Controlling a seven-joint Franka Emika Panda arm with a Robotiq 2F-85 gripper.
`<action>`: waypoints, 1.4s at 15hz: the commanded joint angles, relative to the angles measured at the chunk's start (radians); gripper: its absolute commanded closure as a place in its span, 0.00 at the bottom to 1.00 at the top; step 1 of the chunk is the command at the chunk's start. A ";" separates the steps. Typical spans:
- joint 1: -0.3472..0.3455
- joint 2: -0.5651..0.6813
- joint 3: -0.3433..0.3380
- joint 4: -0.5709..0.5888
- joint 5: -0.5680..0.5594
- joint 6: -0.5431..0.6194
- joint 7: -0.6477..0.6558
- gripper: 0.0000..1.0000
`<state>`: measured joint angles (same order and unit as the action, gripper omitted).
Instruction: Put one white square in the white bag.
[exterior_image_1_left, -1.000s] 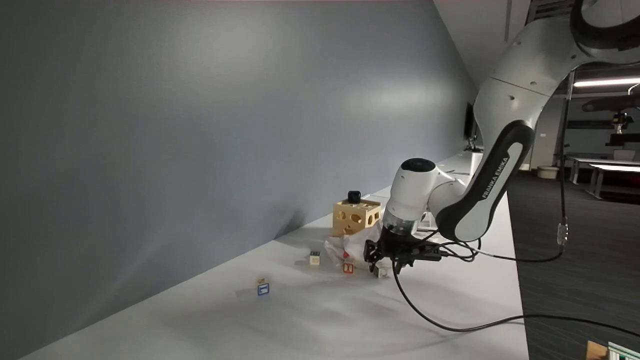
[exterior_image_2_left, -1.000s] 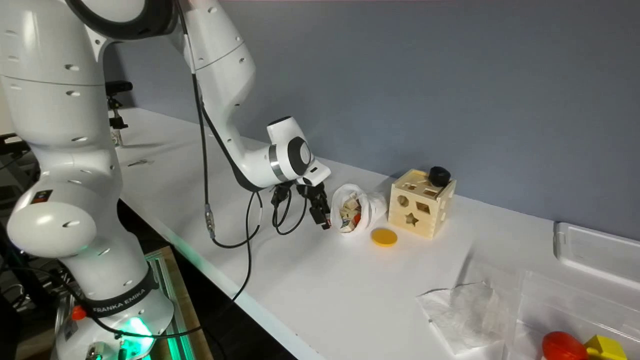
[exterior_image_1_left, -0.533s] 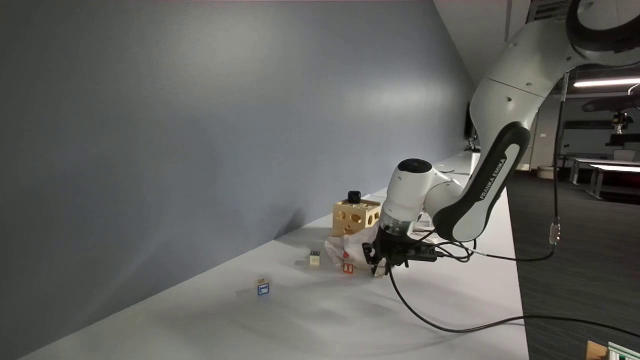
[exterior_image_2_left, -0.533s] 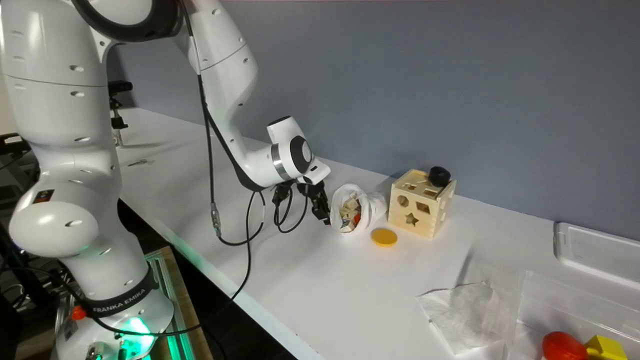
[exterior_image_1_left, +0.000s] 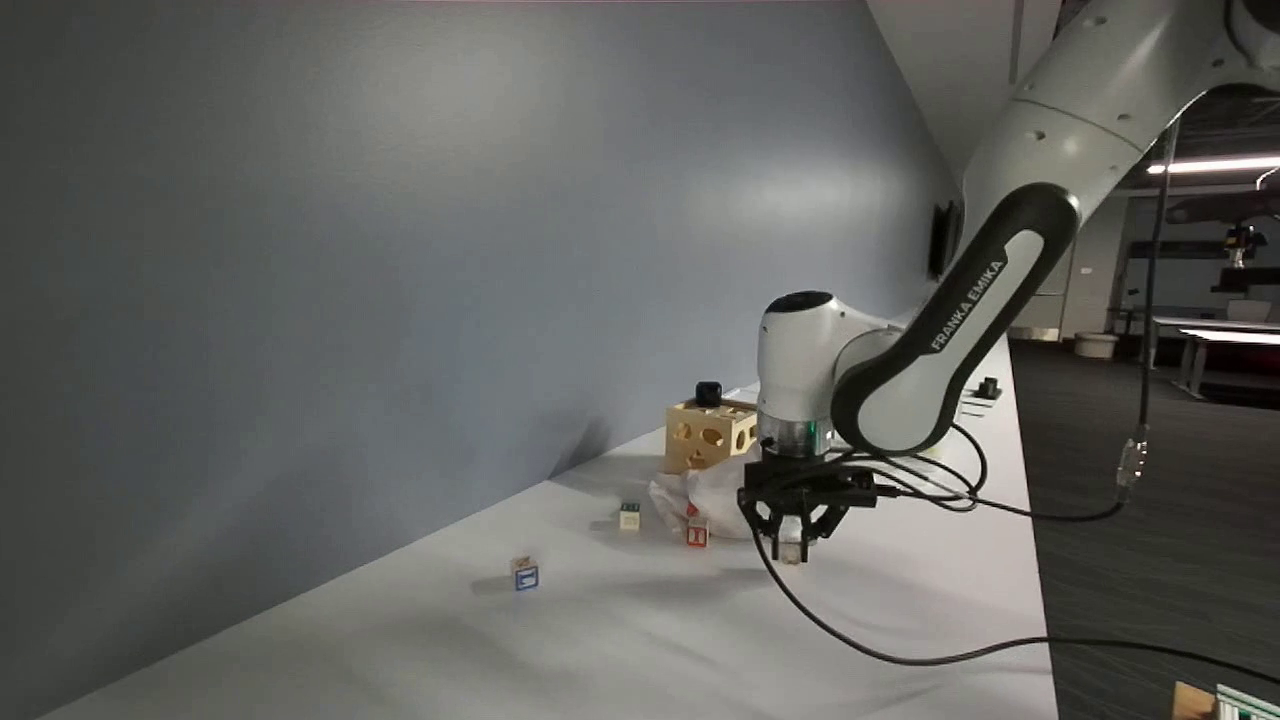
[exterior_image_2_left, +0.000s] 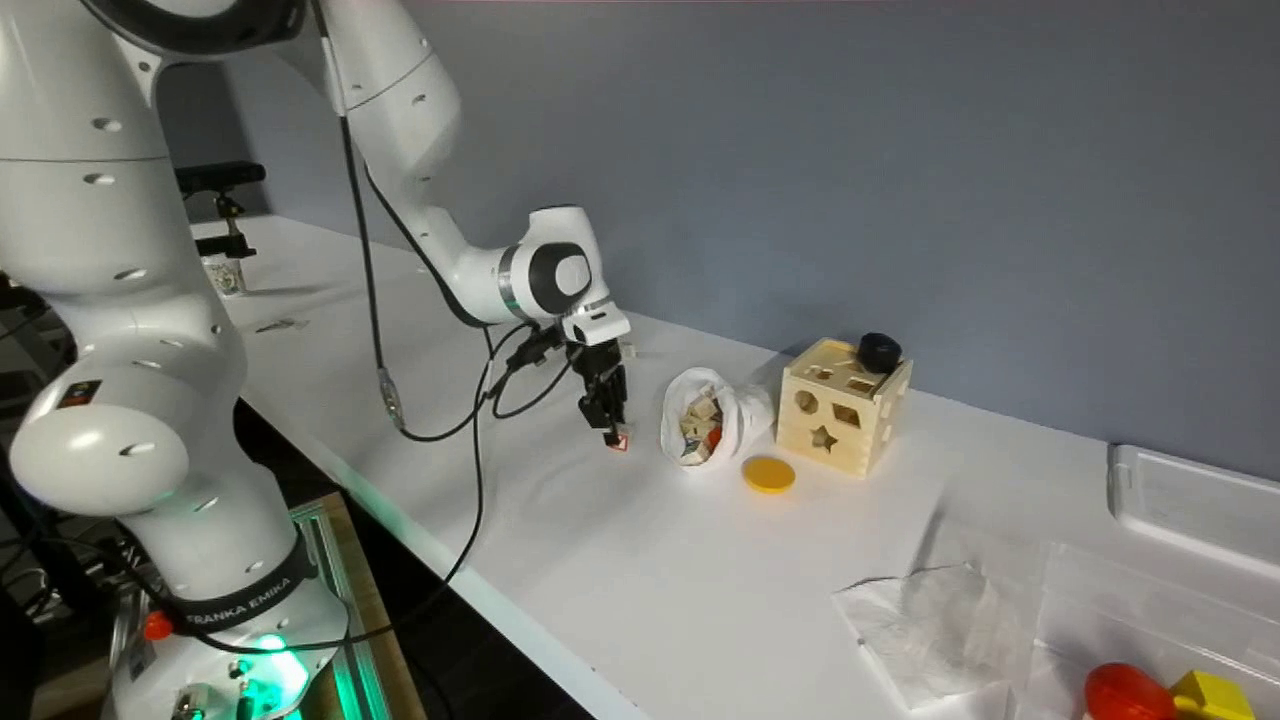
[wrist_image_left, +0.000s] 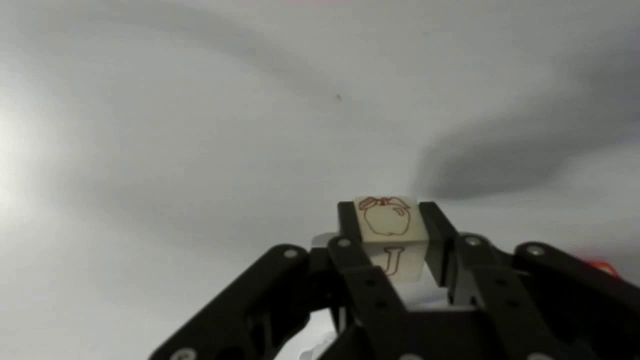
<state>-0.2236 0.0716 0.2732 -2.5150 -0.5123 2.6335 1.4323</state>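
Observation:
My gripper (wrist_image_left: 390, 220) is shut on a white block (wrist_image_left: 392, 227) with a red apple outline and a letter J. In the exterior views the gripper (exterior_image_1_left: 792, 548) (exterior_image_2_left: 615, 432) points down and holds the block (exterior_image_1_left: 790, 553) (exterior_image_2_left: 620, 441) low over the table; the exact gap is unclear. The white bag (exterior_image_2_left: 748, 415) lies on its side with its mouth towards the gripper side, apart from it. Several blocks (exterior_image_2_left: 700, 425) are inside. In an exterior view the bag (exterior_image_1_left: 712, 495) is partly hidden behind my gripper.
A red-edged block (exterior_image_1_left: 697, 532), a pale block with a dark top (exterior_image_1_left: 630, 515) and a blue-edged block (exterior_image_1_left: 525, 573) stand on the table. Beside the bag are a wooden shape box (exterior_image_2_left: 835, 415) and a yellow disc (exterior_image_2_left: 768, 474). A clear bin (exterior_image_2_left: 1080, 625) is farther off.
My gripper closed on the block beside the bag's mouth. It then moved away from the bag with the block and turned to point more straight down.

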 joint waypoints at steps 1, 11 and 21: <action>0.102 -0.172 -0.117 -0.021 0.108 -0.072 -0.035 0.91; 0.077 -0.190 -0.211 0.012 -0.028 0.045 -0.011 0.91; 0.014 -0.043 -0.231 0.041 -0.342 0.220 0.198 0.91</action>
<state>-0.1993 -0.0200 0.0480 -2.4970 -0.7771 2.7946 1.5635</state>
